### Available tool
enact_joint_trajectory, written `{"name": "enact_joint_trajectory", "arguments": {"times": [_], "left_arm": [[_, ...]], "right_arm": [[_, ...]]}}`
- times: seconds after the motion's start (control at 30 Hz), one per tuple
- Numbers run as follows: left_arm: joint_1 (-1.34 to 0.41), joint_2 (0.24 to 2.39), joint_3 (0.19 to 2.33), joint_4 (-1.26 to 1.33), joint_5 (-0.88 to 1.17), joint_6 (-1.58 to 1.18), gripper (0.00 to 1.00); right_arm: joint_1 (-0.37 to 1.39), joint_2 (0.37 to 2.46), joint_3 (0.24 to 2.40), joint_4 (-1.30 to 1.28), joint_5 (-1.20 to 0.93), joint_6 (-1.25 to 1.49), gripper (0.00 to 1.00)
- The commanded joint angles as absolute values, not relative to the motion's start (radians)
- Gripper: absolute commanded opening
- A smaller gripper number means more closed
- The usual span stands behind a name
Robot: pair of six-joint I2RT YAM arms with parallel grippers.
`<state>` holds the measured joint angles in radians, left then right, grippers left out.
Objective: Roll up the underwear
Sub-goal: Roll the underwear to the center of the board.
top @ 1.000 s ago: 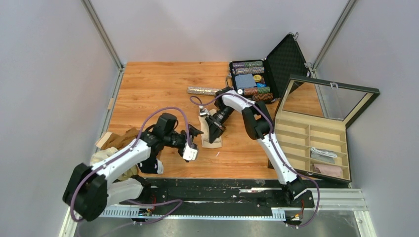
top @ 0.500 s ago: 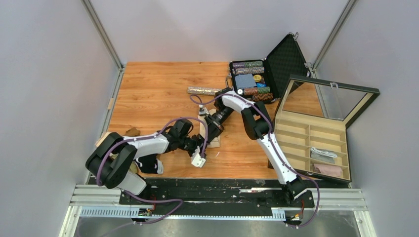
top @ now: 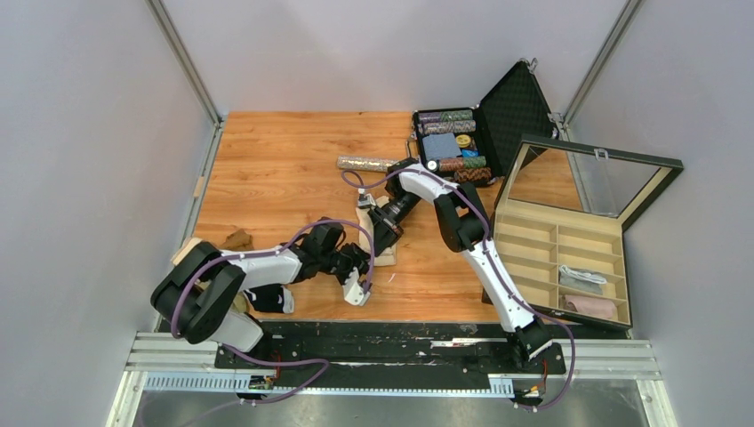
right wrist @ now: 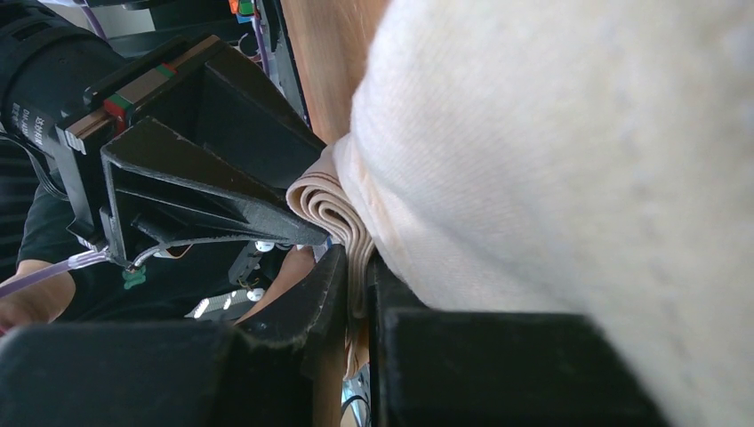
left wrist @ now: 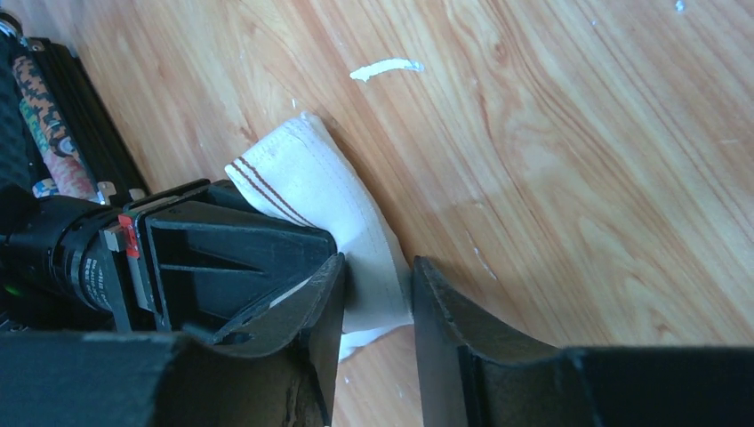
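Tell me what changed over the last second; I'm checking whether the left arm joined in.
The left gripper swung right to the cream underwear, its open jaws now straddling the cloth's edge. The right gripper stayed clamped on it; the poker chip case did not move.

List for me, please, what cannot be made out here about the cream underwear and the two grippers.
- Top external: the right gripper and left gripper cover most of the cream underwear; how far it is rolled is hidden.
- Left wrist: the left fingers flank the cloth's edge; pinching or merely straddling, unclear.
- Right wrist: blurred cloth near the lens fills the right side.
- Top external: the left arm overlaps the garments at the left edge.
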<state>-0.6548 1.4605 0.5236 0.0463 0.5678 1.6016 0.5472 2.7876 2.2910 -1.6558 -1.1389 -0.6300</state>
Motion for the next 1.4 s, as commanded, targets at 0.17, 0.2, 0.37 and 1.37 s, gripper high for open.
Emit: {"name": "enact_joint_trajectory", "arguments": {"times": [0.17,0.2,0.37,1.37], "left_arm": [[-0.657,1.518,0.542,0.032,0.476,1.618,0.19],[-0.657,1.526,0.548,0.023,0.474,1.618,0.13],[-0.671,1.608,0.627,-0.048,0.410,1.617,0.00],[-0.529,2.001,1.485,-0.996,0.648,1.312,0.00]], "right_arm": [[0.558,2.938,2.219,-1.499,-1.025,-0.585,0.08],[0.558,2.937,2.218,-1.499,-1.026,-0.582,0.10],[0.560,2.891,2.238,-1.492,-1.030,-0.568,0.29],[0.388,1.380,0.780,-0.018,-0.770,-0.861,0.63]]}}
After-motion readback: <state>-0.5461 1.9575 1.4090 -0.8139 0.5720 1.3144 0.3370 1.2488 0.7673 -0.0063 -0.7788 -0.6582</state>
